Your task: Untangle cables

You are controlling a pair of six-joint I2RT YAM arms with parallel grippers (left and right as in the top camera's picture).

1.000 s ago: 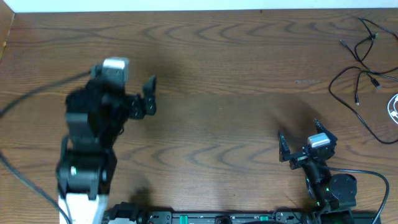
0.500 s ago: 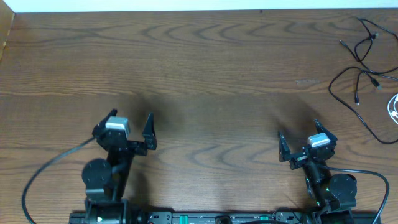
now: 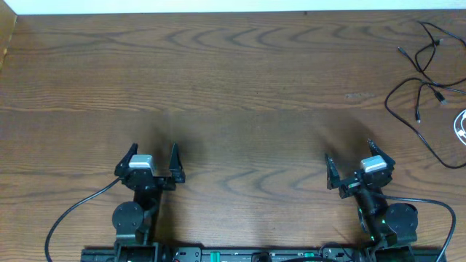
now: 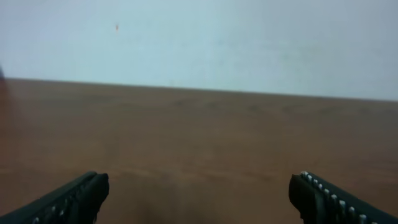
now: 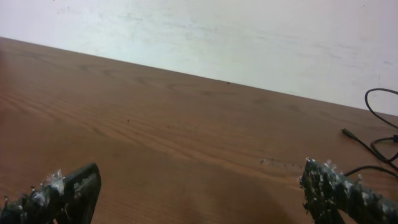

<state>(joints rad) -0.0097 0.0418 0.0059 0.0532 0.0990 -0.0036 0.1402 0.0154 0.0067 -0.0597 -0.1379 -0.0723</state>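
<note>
Black cables (image 3: pixel 423 81): loops run off right edge of overhead view; crossings too thin to tell which strand lies on top; plug ends too small to identify. White cable (image 3: pixel 461 125): mostly cut by same edge. Right wrist view: cables (image 5: pixel 346 132) cut by right edge. Left wrist view: blurred throughout; left gripper (image 4: pixel 198 190) fingers (image 4: pixel 71 200) cut by bottom edge.
</note>
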